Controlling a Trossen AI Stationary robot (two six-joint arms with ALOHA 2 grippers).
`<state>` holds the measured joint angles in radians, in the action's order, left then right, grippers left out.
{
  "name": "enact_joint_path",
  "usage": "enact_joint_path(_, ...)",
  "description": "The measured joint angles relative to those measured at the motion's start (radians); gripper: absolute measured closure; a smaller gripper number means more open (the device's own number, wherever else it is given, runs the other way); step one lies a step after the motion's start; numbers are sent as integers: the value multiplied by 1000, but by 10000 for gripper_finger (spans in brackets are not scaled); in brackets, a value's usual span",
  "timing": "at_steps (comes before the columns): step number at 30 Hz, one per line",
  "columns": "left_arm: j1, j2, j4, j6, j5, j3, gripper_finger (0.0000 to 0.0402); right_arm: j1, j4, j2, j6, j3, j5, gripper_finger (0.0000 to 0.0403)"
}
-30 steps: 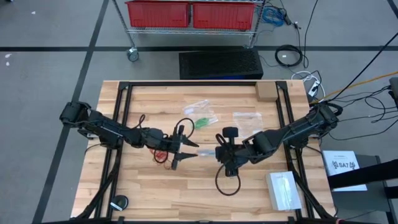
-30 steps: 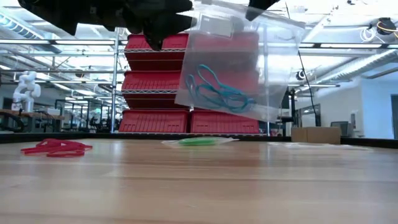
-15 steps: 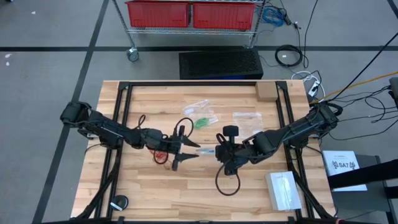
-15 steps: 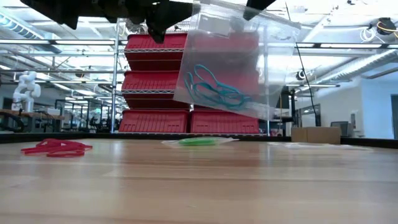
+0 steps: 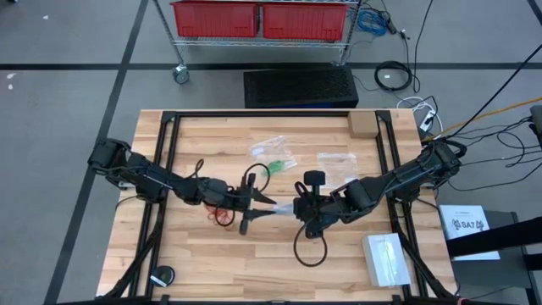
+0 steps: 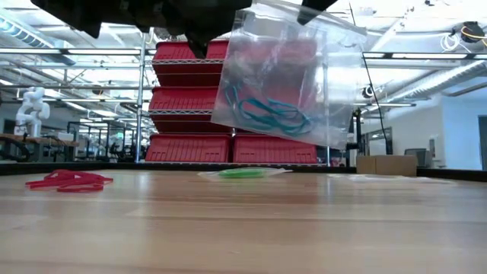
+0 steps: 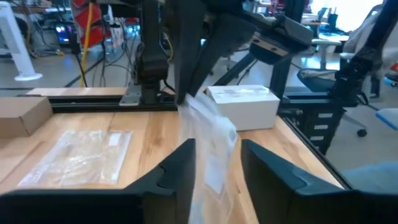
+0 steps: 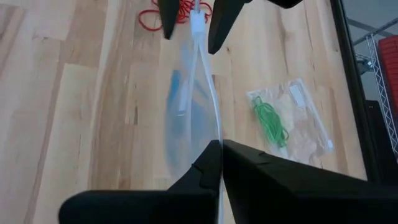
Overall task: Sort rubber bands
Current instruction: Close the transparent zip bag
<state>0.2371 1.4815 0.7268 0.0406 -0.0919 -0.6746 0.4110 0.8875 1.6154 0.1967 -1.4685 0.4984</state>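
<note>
My right tool (image 5: pixel 298 207) is pressed together on one edge of a clear plastic bag (image 6: pixel 278 84), holding it up above the middle of the worktop (image 5: pixel 212 263). My left tool (image 5: pixel 258 209) faces it from the other side with its fingers (image 8: pixel 166 18) spread either side of the bag's opposite edge; the right wrist view shows them flanking the white strip there, and I cannot tell whether they touch it.

The blue rubber bands (image 6: pixel 266 113) sit inside that hanging bag: thin teal-blue loops, tangled loosely, settled toward the lower half of the bag, seen through the plastic in the low view.

The red rubber bands (image 6: pixel 67 180) lie loose on the wood, a flat heap of thin bright loops. In the high view they are just beside my left arm, under and behind the left tool.

The green rubber bands (image 8: pixel 270 119) are a small bunch of thin loops inside a second clear bag (image 8: pixel 301 124) that lies flat on the worktop, farther toward the back, near the middle. This bag carries a pale label patch; I cannot read any writing on it.

Another clear bag (image 7: pixel 78 155) lies flat, also with a white patch I cannot read. A white box (image 7: pixel 244 106) stands near the worktop's edge, and its label is illegible too.
</note>
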Motion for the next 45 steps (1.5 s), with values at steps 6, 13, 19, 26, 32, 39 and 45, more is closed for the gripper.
enact_joint_path(6,0,0,0,-23,-26,0,357,0,-3,0,0,0,0,403)
enact_joint_path(13,0,0,-1,-60,-23,0,395,-4,-37,0,43,0,-9,385)
enact_joint_path(19,-4,0,-12,-82,-44,0,398,-46,-120,0,76,0,-69,325)
enact_joint_path(26,-13,0,-34,-81,-58,0,400,-94,-262,0,47,0,-142,270)
enact_joint_path(32,-14,0,-33,-81,-67,0,400,-118,-295,7,27,0,-187,272)
enact_joint_path(39,-14,0,-29,-81,-66,0,401,-119,-295,50,-22,0,-211,285)
enact_joint_path(45,-14,1,-28,-80,-67,0,401,-130,-317,53,-26,0,-209,314)
